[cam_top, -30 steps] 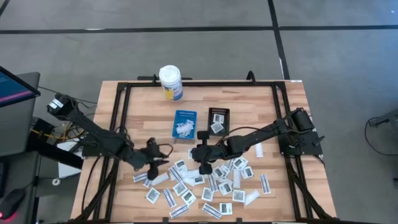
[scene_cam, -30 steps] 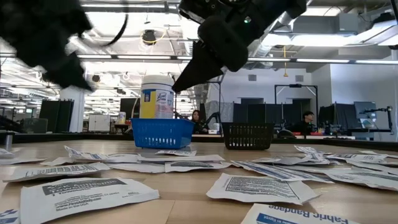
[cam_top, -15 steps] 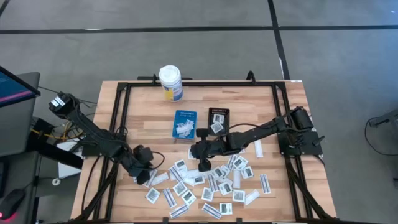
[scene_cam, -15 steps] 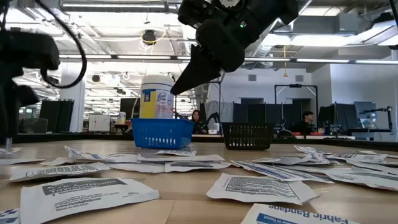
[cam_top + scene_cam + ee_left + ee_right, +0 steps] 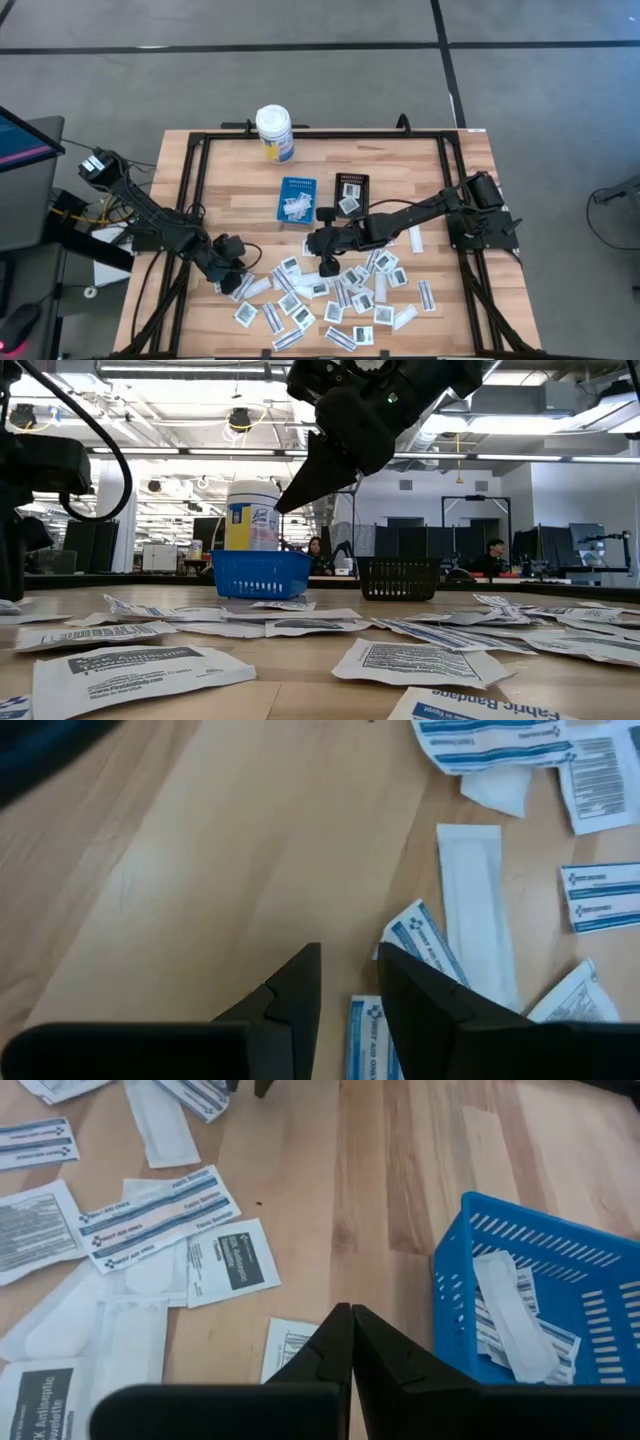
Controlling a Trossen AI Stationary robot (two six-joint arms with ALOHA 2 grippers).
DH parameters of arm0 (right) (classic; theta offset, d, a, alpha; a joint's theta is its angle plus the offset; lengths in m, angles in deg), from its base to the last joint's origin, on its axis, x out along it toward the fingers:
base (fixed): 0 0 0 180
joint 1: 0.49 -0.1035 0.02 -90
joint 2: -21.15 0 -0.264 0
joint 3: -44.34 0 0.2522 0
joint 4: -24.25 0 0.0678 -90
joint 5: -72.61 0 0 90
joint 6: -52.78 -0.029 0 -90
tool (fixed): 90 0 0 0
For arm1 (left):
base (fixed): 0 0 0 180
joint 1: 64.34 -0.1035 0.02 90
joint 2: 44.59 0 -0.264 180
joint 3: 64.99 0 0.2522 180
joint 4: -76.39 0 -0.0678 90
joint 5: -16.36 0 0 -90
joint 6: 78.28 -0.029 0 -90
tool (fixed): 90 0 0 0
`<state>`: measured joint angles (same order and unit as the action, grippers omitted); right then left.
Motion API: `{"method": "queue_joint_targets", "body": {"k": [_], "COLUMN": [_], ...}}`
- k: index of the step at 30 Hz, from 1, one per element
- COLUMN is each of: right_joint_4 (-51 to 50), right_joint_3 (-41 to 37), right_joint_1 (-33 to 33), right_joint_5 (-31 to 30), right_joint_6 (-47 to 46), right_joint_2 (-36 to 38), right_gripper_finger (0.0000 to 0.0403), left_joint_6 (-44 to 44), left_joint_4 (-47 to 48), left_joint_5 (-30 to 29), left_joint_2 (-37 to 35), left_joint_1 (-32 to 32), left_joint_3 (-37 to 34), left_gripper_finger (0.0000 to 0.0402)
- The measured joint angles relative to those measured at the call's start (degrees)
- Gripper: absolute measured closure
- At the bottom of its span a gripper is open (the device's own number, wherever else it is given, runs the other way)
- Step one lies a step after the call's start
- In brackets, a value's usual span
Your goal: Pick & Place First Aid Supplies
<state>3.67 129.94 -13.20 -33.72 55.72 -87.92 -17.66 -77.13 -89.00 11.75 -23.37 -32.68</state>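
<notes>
The first aid packets (image 5: 330, 300) lay scattered over the near half of the table (image 5: 230, 170), most of them a little way on the near side of the blue tray (image 5: 296, 200), with a few white strips already lying inside that tray. Beside the blue tray stood the black tray (image 5: 351, 192), holding two squarish packets of its own, and beyond both, toward the far edge, the white bottle with the yellow label (image 5: 274, 132).

The right gripper (image 5: 327, 265) hung just on the near side of the blue tray, above the edge of the scatter, its arm stretched low and nearly flat across the table from the right side. Its two dark fingers (image 5: 340, 1345) were pressed tight together with nothing between them.

The left gripper (image 5: 237, 283) was down at the left fringe of the packets, well off to the left of the blue tray, the arm reaching in from the left with the wrist bent steeply downward. Its fingers (image 5: 300, 990) stood a little apart, tips close over the bare wood beside a blue-printed packet (image 5: 425, 945), clasping nothing
</notes>
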Motion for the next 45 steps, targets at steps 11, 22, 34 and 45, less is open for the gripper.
{"method": "queue_joint_targets", "body": {"k": [11, 22, 34, 45], "right_joint_4": [-0.2, -0.4, -0.4, -0.4], "right_joint_3": [0.0, 0.0, 0.0, 0.0], "right_joint_1": [0.0, -0.4, -0.4, -0.8], "right_joint_5": [0.0, 0.0, 0.0, 0.0], "right_joint_6": [0.0, 0.0, 0.0, -0.6], "right_joint_2": [0.0, 0.0, 0.0, 0.0], "right_gripper_finger": [0.0403, 0.0403, 0.0403, 0.0403], "left_joint_6": [-0.3, -0.4, -16.9, -58.8], "left_joint_4": [-4.8, -5.9, -28.3, -57.8], "left_joint_5": [0.1, 0.8, -13.4, -35.6], "left_joint_2": [1.0, 5.5, 5.8, 5.7], "left_joint_1": [0.0, 0.0, -0.1, -12.9], "left_joint_3": [0.0, 0.1, -0.1, 0.0], "left_gripper_finger": [0.03, 0.0305, 0.0396, 0.0397]}}
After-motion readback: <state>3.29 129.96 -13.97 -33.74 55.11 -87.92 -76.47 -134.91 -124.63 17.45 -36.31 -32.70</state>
